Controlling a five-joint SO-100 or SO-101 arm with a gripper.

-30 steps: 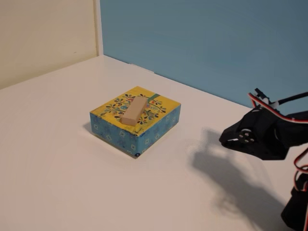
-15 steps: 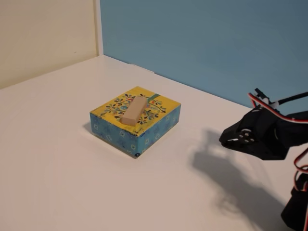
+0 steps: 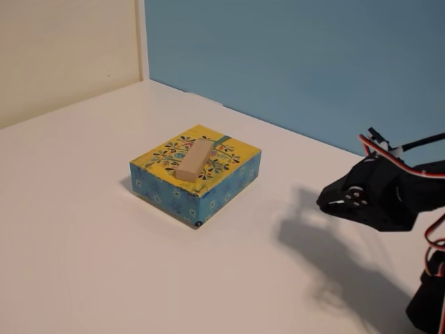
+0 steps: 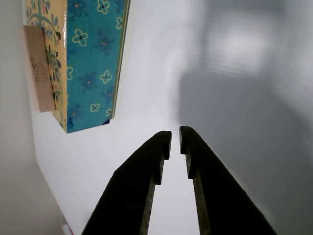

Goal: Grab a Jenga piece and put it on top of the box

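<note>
Jenga piece [image 3: 192, 161]: lay flat along the yellow top of the box [image 3: 229, 177], within its edges; the placement the task asks for looked done, with nothing left to do.

Gripper [image 4: 175, 142]: black, empty, fingers nearly together with a thin slit between the tips in the wrist view; held above bare worktop [image 3: 83, 264], well apart from the box, toward the right edge of the fixed view [image 3: 334, 203].

Box, wrist view [image 4: 93, 63]: blue flowered side facing the camera, at upper left, with the piece [image 4: 40, 68] on its top.

Markings: faint stamped letters showed on the piece's face in the wrist view, too blurred to read. No brand or label legible elsewhere; the box carried only tree and flower patterns.
</note>
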